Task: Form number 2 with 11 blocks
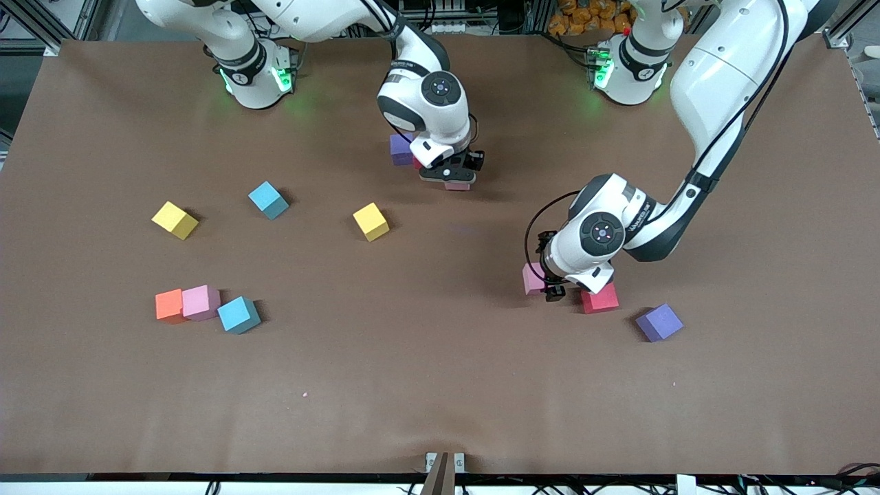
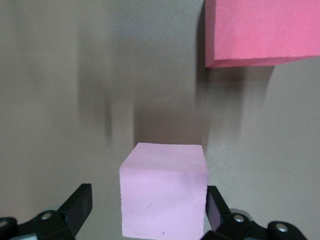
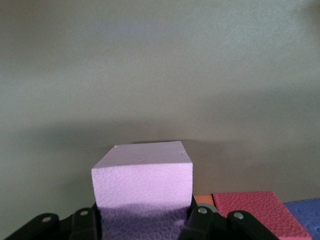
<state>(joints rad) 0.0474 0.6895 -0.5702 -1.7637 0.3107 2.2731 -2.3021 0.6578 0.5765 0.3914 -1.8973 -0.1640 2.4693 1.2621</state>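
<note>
My right gripper [image 3: 142, 220] clamps a textured pink foam cube [image 3: 143, 175] beside the purple cube [image 1: 400, 148] near the bases. My left gripper [image 2: 145, 212], jaws wide, straddles another pink cube [image 2: 164, 192]. Light, compressible foam: grip flat side faces.

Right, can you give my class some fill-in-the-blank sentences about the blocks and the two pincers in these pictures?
1. The left pincer is open, and the block between its fingers is coloured ____.
2. A pink block lies between the orange block and a ____ one.
3. The number of yellow blocks on the table is ____.
4. The pincer shut on the held pink block is the ____ one.

Missing words: pink; blue; two; right.
</note>
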